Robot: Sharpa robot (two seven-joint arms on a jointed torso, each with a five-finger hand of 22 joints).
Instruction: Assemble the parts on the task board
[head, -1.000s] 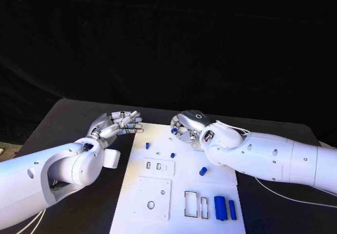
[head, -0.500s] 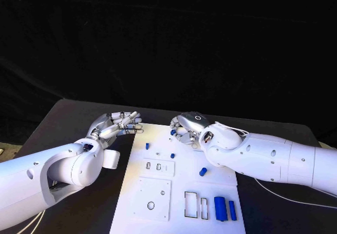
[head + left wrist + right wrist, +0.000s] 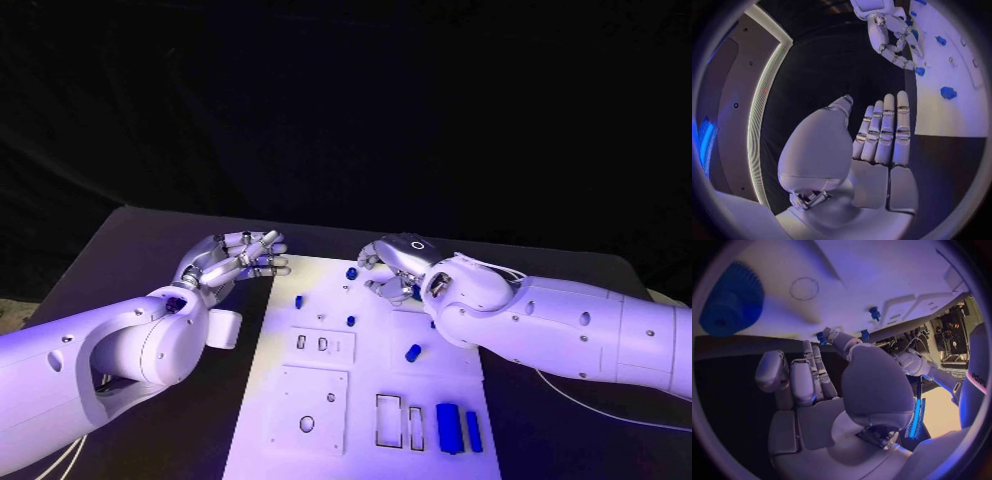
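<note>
Near edge: two upright blue cylindrical pegs (image 3: pixel 457 428) side by side on white rectangular task board (image 3: pixel 368 400).
Mid: small blue block (image 3: pixel 413 352) lying on board.
L hand (image 3: pixel 231 258): fingers straight, together (holds nothing), beside board's far-left corner.
R hand (image 3: pixel 394 265): over board's far end; small blue part (image 3: pixel 352 272) stands free just beyond fingertips.

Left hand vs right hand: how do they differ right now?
The left hand holds nothing, its fingers straight and together; the right hand curls down with a small blue part standing free just beyond its fingertips. The left hand sits over the black table beside the task board; the right hand is over the board's far end. Both are white and silver.
</note>
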